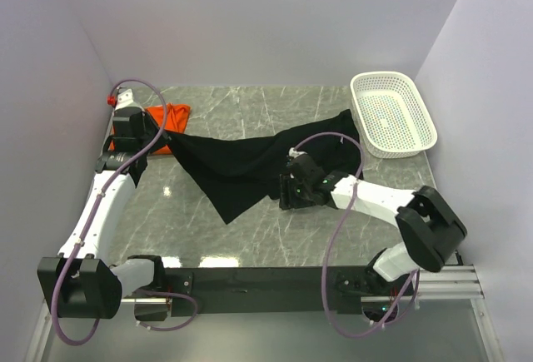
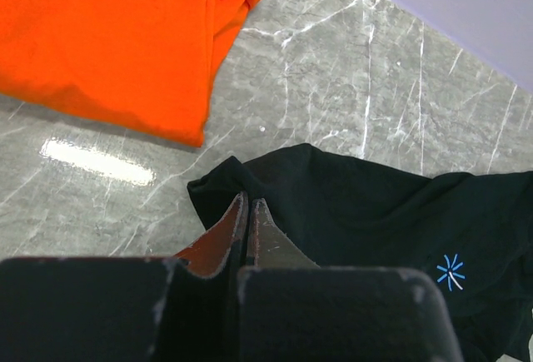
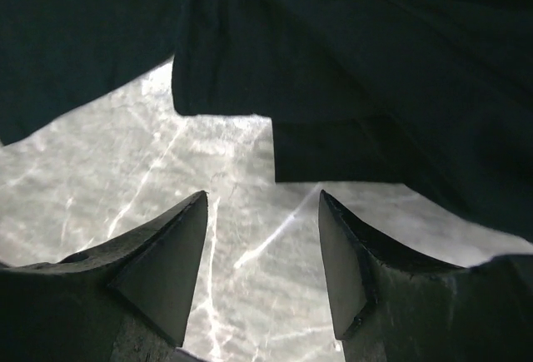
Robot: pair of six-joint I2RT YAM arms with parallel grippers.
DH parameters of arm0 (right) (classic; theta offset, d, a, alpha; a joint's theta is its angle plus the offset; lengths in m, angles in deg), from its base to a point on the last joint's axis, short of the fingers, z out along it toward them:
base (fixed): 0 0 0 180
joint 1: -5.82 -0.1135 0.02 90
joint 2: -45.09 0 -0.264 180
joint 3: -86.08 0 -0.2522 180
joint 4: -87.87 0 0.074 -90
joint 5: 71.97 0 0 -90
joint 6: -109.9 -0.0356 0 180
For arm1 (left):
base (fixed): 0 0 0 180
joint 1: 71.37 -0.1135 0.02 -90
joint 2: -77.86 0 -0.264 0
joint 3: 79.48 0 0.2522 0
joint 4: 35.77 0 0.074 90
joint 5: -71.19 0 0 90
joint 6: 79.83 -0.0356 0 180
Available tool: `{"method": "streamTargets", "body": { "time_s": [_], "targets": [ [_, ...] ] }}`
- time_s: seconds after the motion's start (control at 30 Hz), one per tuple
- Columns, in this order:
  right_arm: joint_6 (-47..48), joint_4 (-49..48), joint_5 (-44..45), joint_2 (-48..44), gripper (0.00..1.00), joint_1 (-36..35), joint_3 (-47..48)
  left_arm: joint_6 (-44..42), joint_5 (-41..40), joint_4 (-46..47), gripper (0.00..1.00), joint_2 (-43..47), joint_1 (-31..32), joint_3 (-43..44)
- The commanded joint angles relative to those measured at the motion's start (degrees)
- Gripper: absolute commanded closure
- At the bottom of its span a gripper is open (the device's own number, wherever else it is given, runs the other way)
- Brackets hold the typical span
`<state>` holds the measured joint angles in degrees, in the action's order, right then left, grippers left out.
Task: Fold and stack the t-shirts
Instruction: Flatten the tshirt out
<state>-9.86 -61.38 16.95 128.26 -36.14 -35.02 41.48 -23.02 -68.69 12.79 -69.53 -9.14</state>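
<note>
The black t-shirt (image 1: 241,166) lies spread and stretched across the middle of the marble table; its light-blue starburst mark (image 2: 450,272) shows in the left wrist view. My left gripper (image 1: 160,137) is shut on the shirt's left corner (image 2: 225,187), jaws pressed together (image 2: 248,202). The orange t-shirt (image 1: 162,119) lies folded at the far left, just beyond that gripper, and it also shows in the left wrist view (image 2: 108,37). My right gripper (image 1: 286,191) is open and empty (image 3: 262,200), just above bare table at the black shirt's near edge (image 3: 375,62).
A white mesh basket (image 1: 391,112) stands at the back right, touching the black shirt's far right end. Walls close in the table on the left, back and right. The marble table (image 1: 250,245) is bare between the shirt and the arm bases.
</note>
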Motion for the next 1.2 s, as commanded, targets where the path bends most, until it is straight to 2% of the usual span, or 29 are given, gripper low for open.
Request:
{"method": "streamTargets", "body": {
  "time_s": [0.0, 0.27, 0.57, 0.67, 0.7, 0.77, 0.8, 0.87, 0.9, 0.93, 1.17],
  "targets": [
    [-0.7, -3.3, 3.0, 2.9, 0.37, -1.5, 4.2, 0.5, 1.3, 2.5, 1.0, 0.8, -0.2, 0.3],
    [-0.6, -0.6, 9.8, 7.3, 0.38, -2.8, 6.2, 0.4, 1.9, 2.8, 1.0, 0.8, -0.2, 0.2],
    [-1.1, 1.0, 12.2, 10.0, 0.43, -3.1, 6.4, 0.3, 2.2, 2.4, 1.0, 1.4, -0.2, 0.6],
    [-1.6, 1.3, 12.3, 10.4, 0.53, -3.2, 6.0, 0.3, 2.3, 2.3, 0.99, 1.5, -0.2, 0.6],
    [-1.8, 1.3, 12.5, 10.5, 0.63, -3.1, 5.6, 0.3, 2.3, 2.2, 1.0, 1.7, -0.2, 0.6],
    [-2.0, 1.4, 12.6, 10.3, 0.72, -3.2, 4.8, 0.3, 2.4, 2.1, 0.99, 1.8, -0.2, 0.6],
    [-2.1, 1.5, 12.7, 10.2, 0.81, -3.2, 4.4, 0.3, 2.4, 2.1, 0.99, 1.7, -0.2, 0.6],
    [-2.1, 1.9, 12.9, 9.1, 0.89, -3.2, 3.6, 0.2, 2.4, 2.1, 0.99, 1.9, -0.2, 0.6],
    [-2.1, 2.2, 13.1, 8.7, 0.97, -3.2, 3.3, 0.2, 2.4, 2.1, 1.0, 1.9, -0.2, 0.6],
    [-2.1, 2.4, 13.4, 7.3, 1.0, -3.2, 3.0, 0.2, 2.4, 2.2, 1.0, 1.9, -0.2, 0.6],
    [-0.1, 8.1, 16.7, -3.9, 1.0, -3.0, 4.2, 0.2, 2.8, 1.5, 1.0, 2.3, -0.2, 1.3]
  ]
}}
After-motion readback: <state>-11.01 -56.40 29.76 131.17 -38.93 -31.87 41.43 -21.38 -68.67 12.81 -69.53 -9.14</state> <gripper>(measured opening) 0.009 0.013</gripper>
